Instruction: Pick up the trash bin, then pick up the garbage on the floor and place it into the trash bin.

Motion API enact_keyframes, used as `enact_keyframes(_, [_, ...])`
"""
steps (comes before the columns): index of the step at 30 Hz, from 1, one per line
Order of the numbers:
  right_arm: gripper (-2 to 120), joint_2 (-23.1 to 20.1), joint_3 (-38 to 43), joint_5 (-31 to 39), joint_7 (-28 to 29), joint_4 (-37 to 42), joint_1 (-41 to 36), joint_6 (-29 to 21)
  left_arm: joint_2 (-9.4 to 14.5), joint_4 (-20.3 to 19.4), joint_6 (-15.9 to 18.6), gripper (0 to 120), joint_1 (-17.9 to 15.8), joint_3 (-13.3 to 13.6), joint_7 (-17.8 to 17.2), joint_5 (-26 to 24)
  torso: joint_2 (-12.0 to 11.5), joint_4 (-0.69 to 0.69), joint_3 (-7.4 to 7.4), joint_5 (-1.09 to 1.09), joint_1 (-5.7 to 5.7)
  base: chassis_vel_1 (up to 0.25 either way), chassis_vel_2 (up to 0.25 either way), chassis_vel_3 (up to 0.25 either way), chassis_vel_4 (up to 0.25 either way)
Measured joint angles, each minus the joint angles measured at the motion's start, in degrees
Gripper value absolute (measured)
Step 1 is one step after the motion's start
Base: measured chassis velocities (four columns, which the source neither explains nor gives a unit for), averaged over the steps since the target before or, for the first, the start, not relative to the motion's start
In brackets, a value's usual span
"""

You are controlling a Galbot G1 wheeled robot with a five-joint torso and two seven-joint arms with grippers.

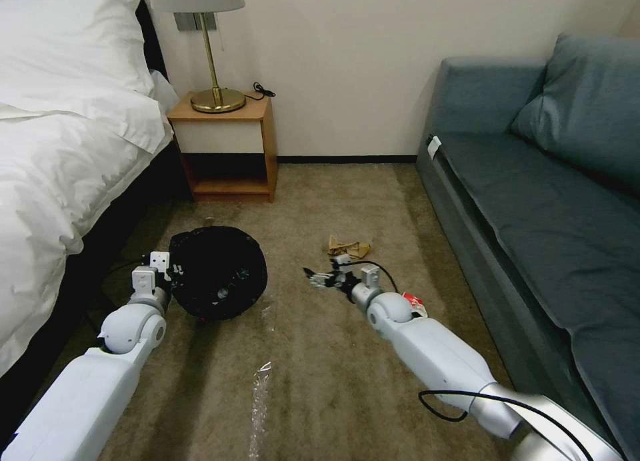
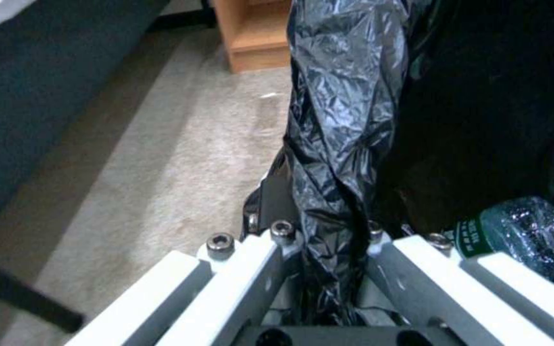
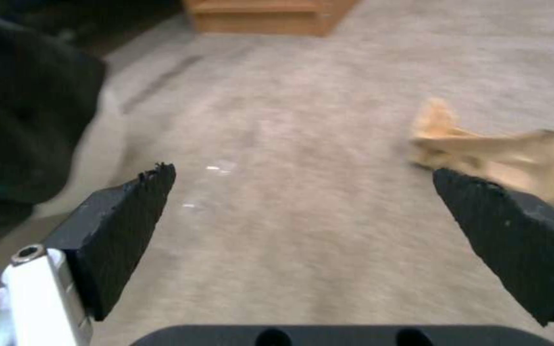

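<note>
Bed (image 1: 60, 134): fills the left of the head frame, white bedding hanging close beside the left arm.
Sofa (image 1: 547, 201): runs down the right edge.
Carpet (image 1: 320, 381): the open middle, where the work is.
Bin (image 1: 219, 271): left of centre, tipped so its black-lined mouth faces us; a bottle (image 2: 524, 235) lies inside.
Left pincer (image 1: 162, 266): at the bin's left rim, pressed together on the rim and liner (image 2: 341, 144).
Right pincer (image 1: 325, 279): centre of the frame, low over the carpet, pads (image 3: 120, 230) spread wide with nothing between them.
Brown paper (image 1: 348, 247): just above the right pincer, off to one side of its pads, not between them.
Red-and-white packet (image 1: 415, 304): lower right of that pincer, half hidden by the wrist.
Risk: the pads look misaligned with the paper, so closing here would likely catch only carpet.
Risk: the bin hangs by slippery liner; it could slide or tip further and spill the bottle.
</note>
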Motion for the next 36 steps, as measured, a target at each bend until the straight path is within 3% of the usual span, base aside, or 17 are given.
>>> enact_keyframes(6, [100,-1.4,4.9,-1.1,0.0,-0.6,-2.0,1.6,-0.9,1.2,-0.3,1,-2.0,2.4,0.7,0.2,0.0,-0.07,0.00,-0.01,0.00,0.000,0.000,0.000,0.000])
enact_keyframes(9, [100,-1.6,7.7,-3.3,0.3,-1.5,-2.5,1.7,-1.1,1.2,-0.4,1,-2.3,2.5,0.8,0.2,0.0,-0.01,0.00,0.00,0.00,0.000,0.000,0.000,0.000])
enact_keyframes(16, [100,-2.5,12.0,-6.1,1.3,-1.5,-3.6,2.0,-1.4,1.4,-0.6,1,-2.4,2.3,1.0,0.3,0.0,-0.02,0.00,-0.01,0.00,0.000,0.000,0.000,0.000])
enact_keyframes(25, [100,-4.0,13.6,-6.6,2.2,1.1,-5.2,1.8,0.8,0.2,-0.6,1,-2.9,2.7,0.8,-0.5,0.0,-0.01,0.00,-0.01,0.00,0.000,0.000,0.000,0.000])
enact_keyframes(36, [100,-3.8,13.4,-6.5,0.9,1.2,-5.7,1.7,1.6,-0.2,-0.6,1,-1.5,2.0,0.8,-0.8,0.0,-0.01,0.00,-0.02,0.00,0.000,0.000,0.000,0.000])
